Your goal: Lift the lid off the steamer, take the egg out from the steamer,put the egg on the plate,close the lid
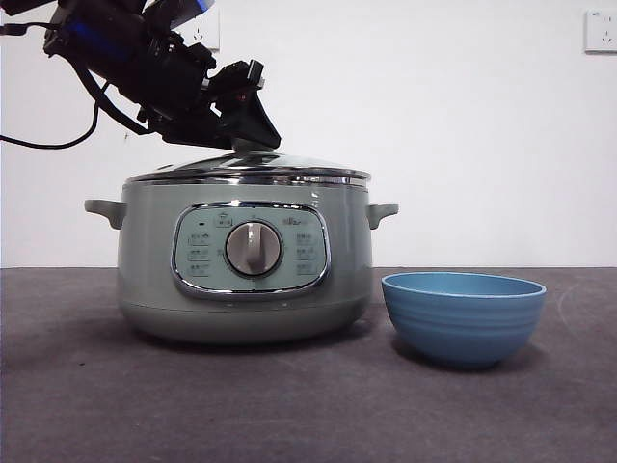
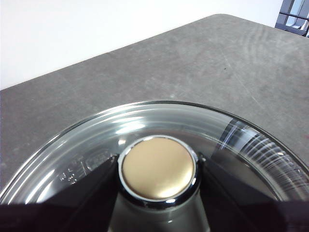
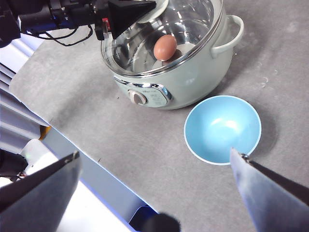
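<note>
Nearest the front camera, the steamer (image 1: 246, 280) stands on the grey table (image 1: 77, 395) with its lid (image 1: 253, 166) seated on the rim, the left gripper (image 2: 158, 169) clamped on the knob (image 2: 158, 168), the plate (image 1: 463, 316) just beside with bare tabletop around, the egg (image 3: 165, 47) inside under glass, and the right gripper (image 3: 154, 164) wide open, high above.

Steamer (image 1: 246, 260), plate (image 1: 463, 316) on table (image 1: 289, 405)

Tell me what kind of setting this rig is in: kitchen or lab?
Likely a lab test bench, not a kitchen: a bare grey table against a plain white wall with sockets, holding only the steamer and a blue bowl.
</note>
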Tool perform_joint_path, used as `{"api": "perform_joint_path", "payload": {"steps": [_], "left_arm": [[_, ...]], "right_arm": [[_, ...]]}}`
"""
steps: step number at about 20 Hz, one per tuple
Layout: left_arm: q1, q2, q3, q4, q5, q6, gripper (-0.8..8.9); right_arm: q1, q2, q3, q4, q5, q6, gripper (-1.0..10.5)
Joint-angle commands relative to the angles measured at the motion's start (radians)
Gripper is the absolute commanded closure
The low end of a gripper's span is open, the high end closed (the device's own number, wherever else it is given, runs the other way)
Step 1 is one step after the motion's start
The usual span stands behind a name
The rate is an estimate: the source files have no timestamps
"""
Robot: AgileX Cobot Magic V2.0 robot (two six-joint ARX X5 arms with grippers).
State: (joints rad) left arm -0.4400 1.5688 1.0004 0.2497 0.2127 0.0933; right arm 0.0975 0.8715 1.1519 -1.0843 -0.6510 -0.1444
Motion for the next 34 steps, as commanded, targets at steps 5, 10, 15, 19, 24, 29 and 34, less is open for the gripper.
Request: {"api": "perform_joint_path", "payload": {"steps": [5,10,15,19,24,29,34], "left_arm": [[-0.003,-0.019,0.011,0.011,0.006,-0.018,8.21],[-0.003,-0.024,0.122,-0.089,0.006,-0.018,8.21],[-0.003,-0.049,0.222,-0.21,0.005,-0.018,8.21],[0.002,-0.165,0.226,-0.259,-0.001,-0.018,8.21],[0.008,-0.41,0.226,-0.442,-0.002,-0.015,8.21],[0.009,-0.634,0.226,-0.616,-0.016,-0.015,8.21],[0.009,-0.782,0.226,-0.764,-0.048,-0.015,8.21]], "right_arm": [[0.002,-0.001,0.003,0.002,0.002,-0.003,3.8],[0.002,-0.001,0.003,0.002,0.002,-0.003,3.8],[0.002,-0.001,0.003,0.002,0.002,-0.003,3.8],[0.002,0.002,0.003,0.023,0.002,-0.002,3.8],[0.006,0.048,0.003,0.141,0.001,0.05,3.8],[0.095,0.152,0.003,0.306,0.012,0.14,3.8],[0.303,0.314,0.008,0.54,0.17,0.251,3.8]]}}
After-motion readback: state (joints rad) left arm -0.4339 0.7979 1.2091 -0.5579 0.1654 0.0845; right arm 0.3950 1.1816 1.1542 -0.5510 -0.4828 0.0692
